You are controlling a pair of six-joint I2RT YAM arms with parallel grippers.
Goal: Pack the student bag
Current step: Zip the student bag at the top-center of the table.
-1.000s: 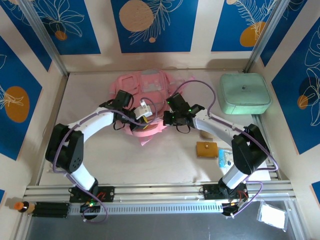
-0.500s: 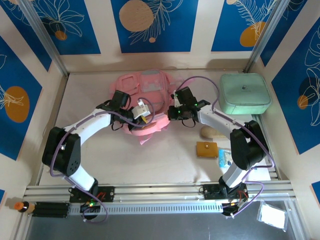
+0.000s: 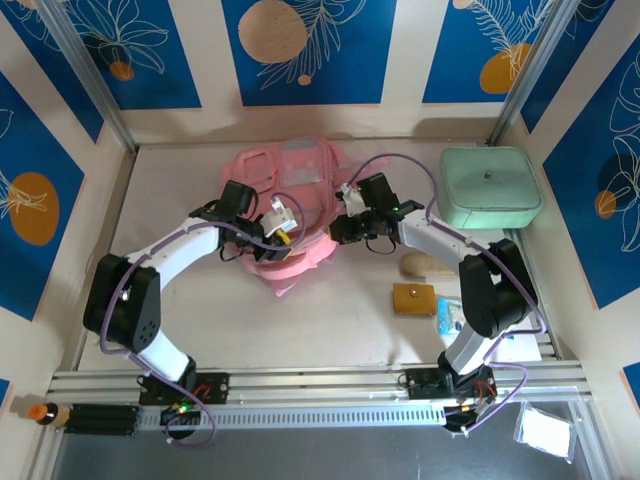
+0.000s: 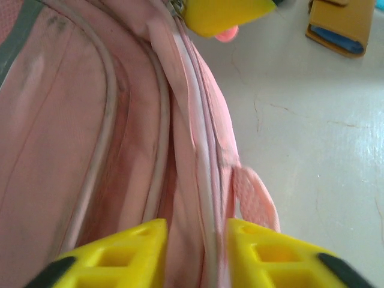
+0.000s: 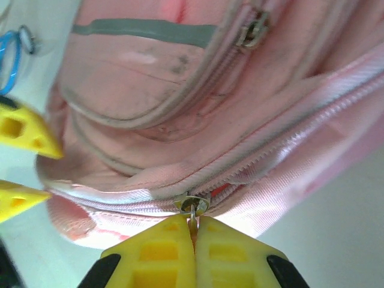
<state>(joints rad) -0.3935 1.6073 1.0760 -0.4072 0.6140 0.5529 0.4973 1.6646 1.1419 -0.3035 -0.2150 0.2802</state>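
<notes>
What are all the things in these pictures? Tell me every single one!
student bag: one, pink with grey trim, far middle of the table
case: one, mint green, far right
oval lump: one, tan, right of the bag
wallet: one, mustard yellow, near right
packet: one, clear with blue inside, beside the wallet
zipper pull: one, metal, on the bag's zipper
left gripper: one, yellow fingers, open astride the bag's zipper edge
right gripper: one, yellow fingers, pinching the zipper pull

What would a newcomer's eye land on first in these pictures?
The pink student bag lies toward the back of the table. The right gripper pinches a zipper pull; the left gripper straddles the bag's zippered edge. A mint-green case sits far right.
</notes>
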